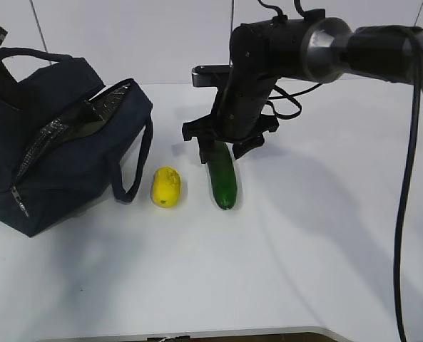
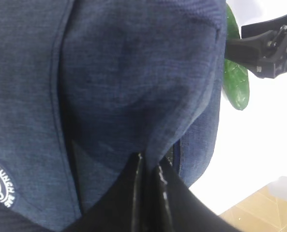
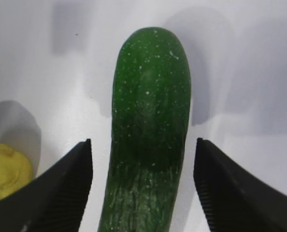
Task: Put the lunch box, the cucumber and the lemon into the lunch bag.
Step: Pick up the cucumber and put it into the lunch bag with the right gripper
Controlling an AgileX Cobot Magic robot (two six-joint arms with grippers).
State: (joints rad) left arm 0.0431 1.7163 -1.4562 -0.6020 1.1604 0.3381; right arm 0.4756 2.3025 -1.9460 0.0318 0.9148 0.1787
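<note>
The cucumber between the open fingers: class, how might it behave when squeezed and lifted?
The cucumber looks smooth and glossy, so it may slip. It is round and lies flat on the table, so a nudge could roll it toward the lemon. Gripped near one end, the far end may droop.

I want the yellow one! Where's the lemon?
In the exterior view the lemon lies on the table, between the lunch bag on its left and the cucumber on its right.

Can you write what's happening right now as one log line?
right gripper: open, straddling cucumber | left gripper: shut on lunch bag | lemon: on table
</note>
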